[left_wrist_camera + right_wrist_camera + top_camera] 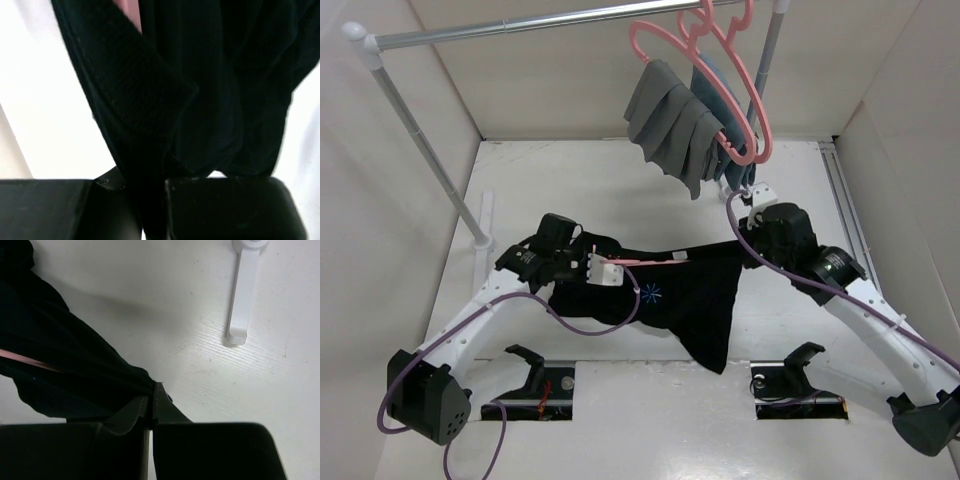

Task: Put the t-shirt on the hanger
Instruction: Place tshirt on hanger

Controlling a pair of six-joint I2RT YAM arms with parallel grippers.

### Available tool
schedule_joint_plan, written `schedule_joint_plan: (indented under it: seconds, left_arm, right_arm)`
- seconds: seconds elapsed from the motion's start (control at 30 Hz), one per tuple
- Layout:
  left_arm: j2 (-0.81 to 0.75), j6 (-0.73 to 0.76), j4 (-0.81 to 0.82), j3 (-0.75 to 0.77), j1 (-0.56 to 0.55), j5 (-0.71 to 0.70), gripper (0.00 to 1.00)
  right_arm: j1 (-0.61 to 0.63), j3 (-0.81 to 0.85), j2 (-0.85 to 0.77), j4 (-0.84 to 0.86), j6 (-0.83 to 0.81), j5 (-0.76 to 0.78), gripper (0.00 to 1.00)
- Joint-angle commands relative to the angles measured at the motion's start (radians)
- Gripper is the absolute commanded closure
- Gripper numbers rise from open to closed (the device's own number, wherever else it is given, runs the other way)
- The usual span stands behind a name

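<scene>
The t-shirt (690,300) is held stretched over the bench (570,180), and the hanger (645,262) is seen as a pink bar along its upper edge. One end is clamped in the closed left tool (150,187), the other in the closed right tool (151,402). Grey cloth (670,120) is hung from the rail (520,28) behind

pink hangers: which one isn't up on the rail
The pink hanger inside the black t-shirt, only a thin bar showing. The other pink hangers hang up on the rail, draped with grey cloth and blue cloth.
</scene>
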Motion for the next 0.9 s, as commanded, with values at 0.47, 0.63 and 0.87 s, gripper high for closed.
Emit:
schedule_joint_plan:
  seconds: [0.47,0.63,0.87]
  left_arm:
    - [-0.016,0.055,-0.277,0.258,-0.004,0.322,1.00]
    - [-0.007,0.080,-0.298,0.269,-0.004,0.352,1.00]
    - [0.002,0.069,-0.250,0.251,-0.004,0.323,1.00]
  right_arm:
    - [0.192,0.094,0.084,0.220,-0.375,-0.176,0.82]
    - [0.227,0.210,0.131,0.153,-0.479,-0.283,0.40]
    - [0.365,0.197,0.102,0.185,-0.532,-0.378,0.19]
